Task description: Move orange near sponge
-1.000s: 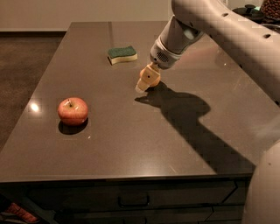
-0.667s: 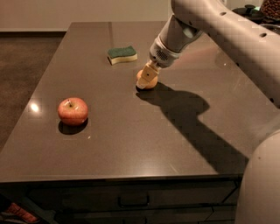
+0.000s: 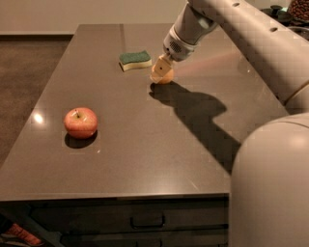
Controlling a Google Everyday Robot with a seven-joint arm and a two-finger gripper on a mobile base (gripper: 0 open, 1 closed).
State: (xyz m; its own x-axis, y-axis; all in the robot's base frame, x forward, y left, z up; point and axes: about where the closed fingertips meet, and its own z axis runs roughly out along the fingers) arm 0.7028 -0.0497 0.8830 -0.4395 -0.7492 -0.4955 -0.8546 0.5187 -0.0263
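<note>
The orange point(image 3: 167, 77) sits low at the table surface, just right of the sponge point(image 3: 135, 60), which has a dark green top over pale yellow foam and lies at the far middle of the table. My gripper point(image 3: 161, 72) reaches down from the upper right and is shut on the orange. One pale finger point(image 3: 158, 66) covers the orange's left side. A small gap separates the orange from the sponge.
A red-yellow apple point(image 3: 80, 122) with a stem stands at the front left of the dark table point(image 3: 145, 164). My arm and base point(image 3: 270, 183) fill the right side. A bowl of dark things point(image 3: 299, 8) is at the far right. A drawer front point(image 3: 145, 219) is below the front edge.
My gripper has carried the orange away from the front, toward the far side and closer to the sponge. The apple and sponge have not moved.
</note>
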